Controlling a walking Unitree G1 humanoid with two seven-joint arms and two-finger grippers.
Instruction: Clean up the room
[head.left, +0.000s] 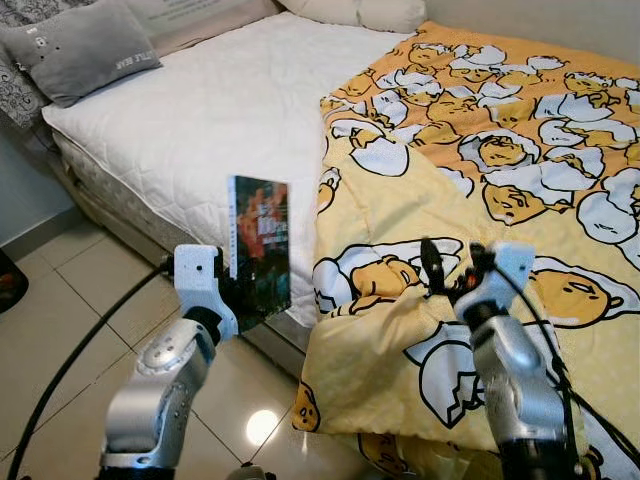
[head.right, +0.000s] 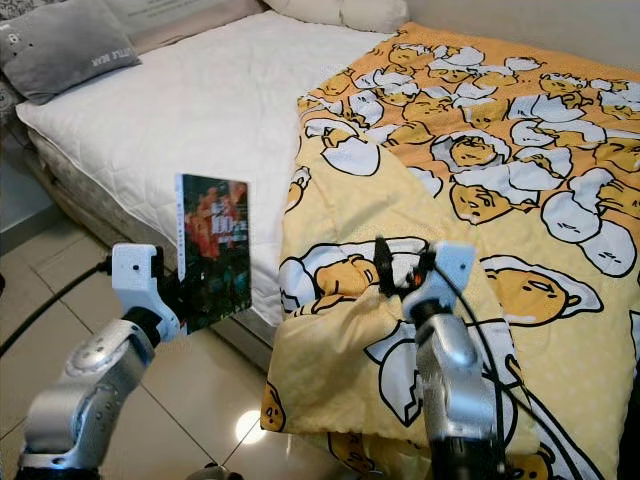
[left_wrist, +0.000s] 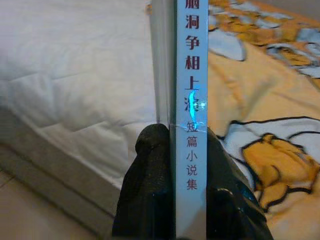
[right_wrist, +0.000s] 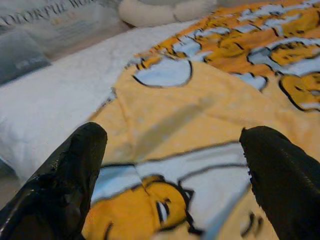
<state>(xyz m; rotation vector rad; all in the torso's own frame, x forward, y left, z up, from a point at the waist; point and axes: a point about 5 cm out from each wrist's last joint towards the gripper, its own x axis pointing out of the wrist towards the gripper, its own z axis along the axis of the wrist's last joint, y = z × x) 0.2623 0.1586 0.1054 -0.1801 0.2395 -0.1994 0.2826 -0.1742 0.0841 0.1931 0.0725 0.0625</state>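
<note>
- Left arm bent at the elbow and raised in front of the body, forearm angled up toward the bed edge, left gripper (head.left: 236, 300) at the top.
- Clamped between the two black fingers (left_wrist: 147, 190): a book (head.left: 260, 250), held upright by its lower end, dark cover facing the camera, spine (left_wrist: 190, 100) with printed characters running straight up from between the fingertips.
- Book poised in the air over the tiled floor (head.left: 60, 320), just at the near edge of the white mattress (head.left: 210, 110), beside the hanging corner of the blanket.
- Right arm likewise raised, forearm nearly vertical, wrist tilted forward over the yellow cartoon-print blanket (head.left: 500, 170).
- Right gripper (head.left: 452, 268) spread wide, nothing between its fingers (right_wrist: 60, 185), tips hovering just above the blanket's folded-over fabric.
- Grey pillow (head.left: 80, 45) lying at the far head end of the mattress, a cream pillow (head.left: 365, 12) beside it near the wall.
- Black cable (head.left: 70, 365) trailing from the left wrist down across the floor.
</note>
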